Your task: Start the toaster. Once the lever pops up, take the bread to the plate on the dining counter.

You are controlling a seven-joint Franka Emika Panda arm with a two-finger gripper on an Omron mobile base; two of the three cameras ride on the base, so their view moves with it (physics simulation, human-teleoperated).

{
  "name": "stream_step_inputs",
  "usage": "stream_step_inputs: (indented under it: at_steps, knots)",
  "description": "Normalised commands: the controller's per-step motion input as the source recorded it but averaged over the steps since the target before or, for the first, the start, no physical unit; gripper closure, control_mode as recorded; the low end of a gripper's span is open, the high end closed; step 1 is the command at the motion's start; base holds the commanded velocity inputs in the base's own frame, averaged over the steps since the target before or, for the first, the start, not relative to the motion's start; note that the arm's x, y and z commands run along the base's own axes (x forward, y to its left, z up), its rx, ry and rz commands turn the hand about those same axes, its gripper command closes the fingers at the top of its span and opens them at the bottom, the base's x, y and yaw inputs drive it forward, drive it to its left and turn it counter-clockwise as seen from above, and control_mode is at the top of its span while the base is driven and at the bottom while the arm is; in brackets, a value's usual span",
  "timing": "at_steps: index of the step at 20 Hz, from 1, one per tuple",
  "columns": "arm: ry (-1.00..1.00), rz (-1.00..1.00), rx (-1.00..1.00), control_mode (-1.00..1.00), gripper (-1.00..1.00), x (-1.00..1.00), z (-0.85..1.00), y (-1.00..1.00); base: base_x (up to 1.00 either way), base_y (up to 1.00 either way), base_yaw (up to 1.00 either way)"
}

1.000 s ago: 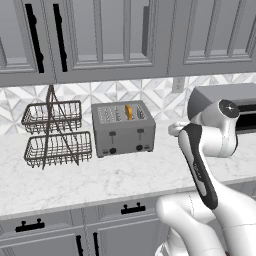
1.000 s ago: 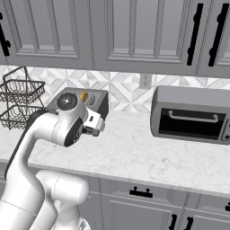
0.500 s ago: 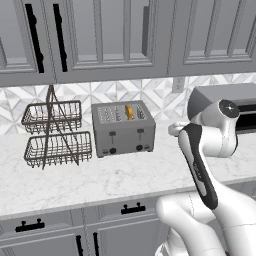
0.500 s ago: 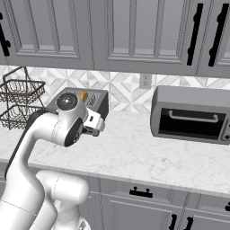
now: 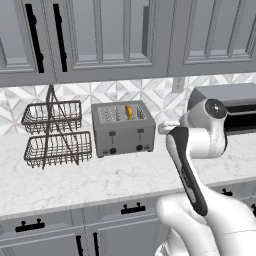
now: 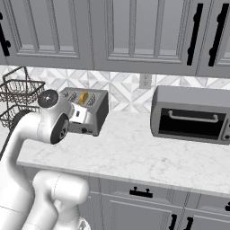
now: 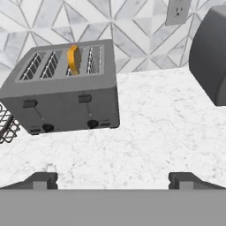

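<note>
Clearly, your gripper (image 7: 113, 178) stands with jaws wide apart before the toaster (image 7: 66, 92); bread (image 7: 73, 59) sits half-sunk in a slot, lower part hidden.

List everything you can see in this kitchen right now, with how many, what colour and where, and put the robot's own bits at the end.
toaster: one, grey, four slots, two black levers up, on the worktop against the backsplash.
bread: one slice, yellow-orange, edge-on, standing in the toaster's third slot from the left.
wire basket rack: one, dark, two tiers, left of the toaster.
toaster oven: one, dark grey, right of the toaster.
wall outlet: one, pale, on the backsplash between the two appliances.
worktop: one, white marble.
cabinets: grey, black handles, above and below the worktop.
gripper: one, dark tips, jaws open, short of the toaster, holding nothing.
</note>
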Motion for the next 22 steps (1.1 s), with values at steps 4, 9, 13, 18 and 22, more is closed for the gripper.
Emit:
stream_step_inputs:
  at_steps: [4, 9, 13, 18, 22]
  knots:
    - [-0.10, 0.00, -0.23, -1.00, -1.00, 0.02, 0.70, 0.75, 0.00, 0.00, 0.00]
    - [-0.01, 0.00, -0.12, -1.00, -1.00, 0.35, 0.39, 0.40, 0.00, 0.00, 0.00]
    - [-0.01, 0.00, 0.00, -1.00, -1.00, 0.57, 0.01, 0.21, 0.00, 0.00, 0.00]
    - [0.00, 0.00, 0.00, -1.00, -1.00, 0.46, -0.03, 0.18, 0.00, 0.00, 0.00]
    - [0.00, 0.00, 0.00, -1.00, -1.00, 0.53, -0.14, 0.17, 0.00, 0.00, 0.00]
